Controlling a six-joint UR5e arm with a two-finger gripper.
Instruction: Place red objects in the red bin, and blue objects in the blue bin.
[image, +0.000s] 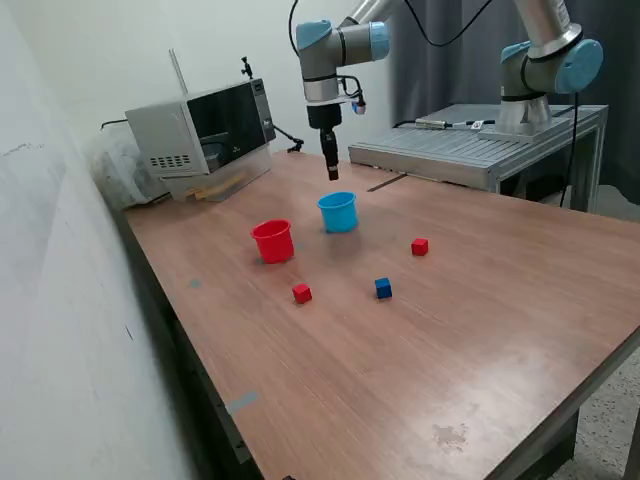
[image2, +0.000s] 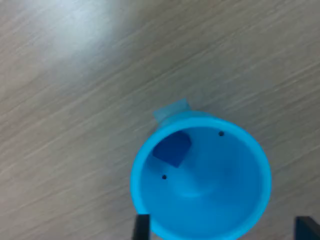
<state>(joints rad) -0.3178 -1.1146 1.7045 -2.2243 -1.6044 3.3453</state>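
Nearest the exterior camera, 1 red cube (image: 302, 293) and 1 dark blue cube (image: 383, 288) lie loose in front of the light blue cup (image: 339, 212); another red cube (image: 419, 246) sits to their side. Inside that cup rests 1 blue cube (image2: 172, 148). Beside it, the red cup (image: 273, 241) appears empty. Above the blue cup, the gripper (image: 332, 173) hangs released: roughly 1 of 4 sorted.

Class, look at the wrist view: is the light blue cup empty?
No: a dark blue cube lies inside the light blue cup, resting against its inner wall.

cube (image2: 172, 148) inside cup (image2: 250, 210), pincer (image: 333, 176) above it
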